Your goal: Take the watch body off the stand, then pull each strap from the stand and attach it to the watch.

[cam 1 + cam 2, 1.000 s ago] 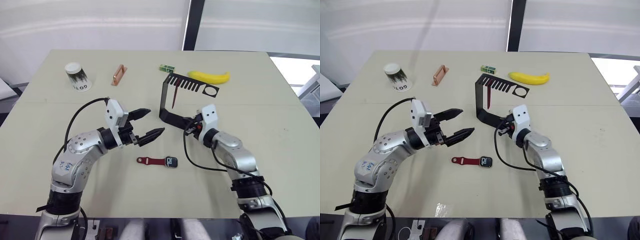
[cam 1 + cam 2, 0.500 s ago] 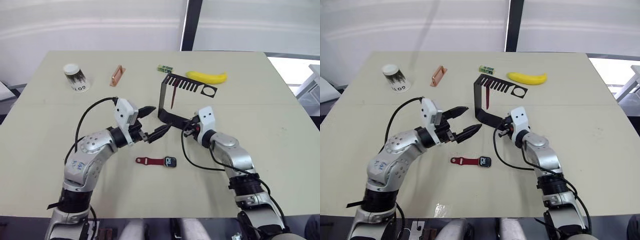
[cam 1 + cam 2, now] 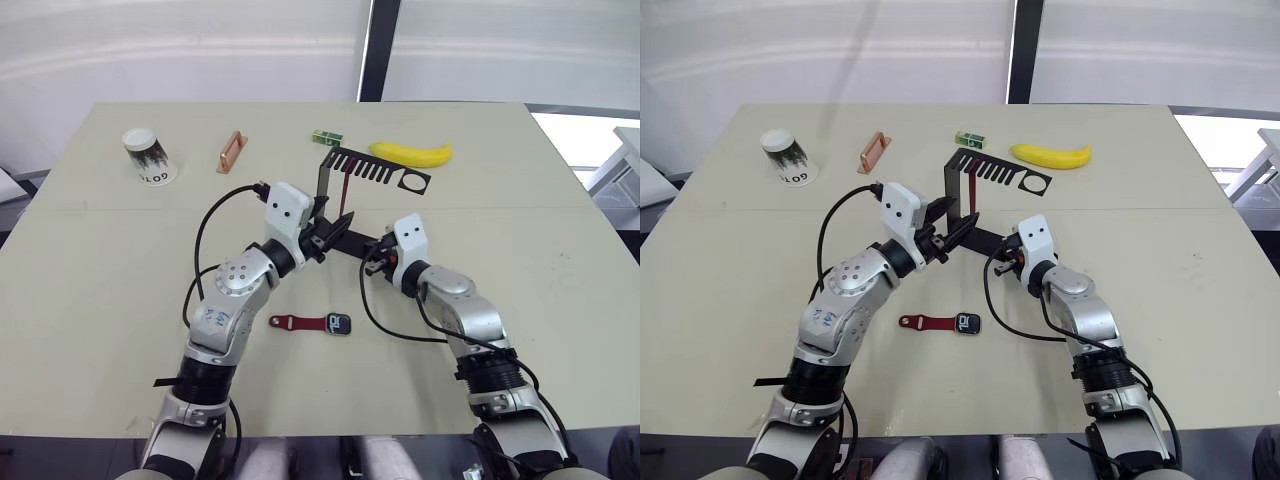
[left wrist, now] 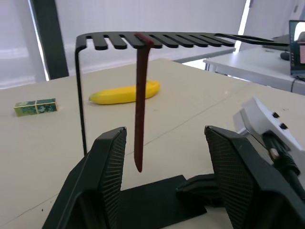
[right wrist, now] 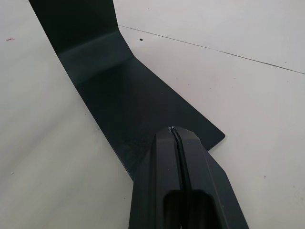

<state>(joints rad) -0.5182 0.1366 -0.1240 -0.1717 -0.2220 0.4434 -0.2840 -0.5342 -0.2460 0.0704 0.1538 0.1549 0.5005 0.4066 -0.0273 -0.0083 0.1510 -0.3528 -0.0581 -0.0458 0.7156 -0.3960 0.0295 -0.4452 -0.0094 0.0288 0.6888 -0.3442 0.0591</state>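
Observation:
The black stand (image 3: 322, 198) rises mid-table, its comb arm pointing right. One maroon strap (image 4: 139, 105) hangs from a slot of the comb. My left gripper (image 4: 164, 138) is open, one finger on each side of that hanging strap and a little short of it. Just right of the stand's foot (image 5: 124, 105), my right gripper (image 3: 374, 264) is shut, its tips resting on the foot's edge. On the table in front of the stand lies the watch body (image 3: 340, 324), with the other maroon strap (image 3: 295, 322) joined to its left side.
A banana (image 3: 412, 153) lies behind the stand, with a small green block (image 3: 325, 136) to its left. Further left are a copper-coloured bar (image 3: 231, 152) and a paper cup (image 3: 148, 156). The table edge runs close behind them.
My left arm has swung forward and right, from beside the watch up to the stand, bringing its open fingers around the hanging strap. The right gripper has stayed on the foot.

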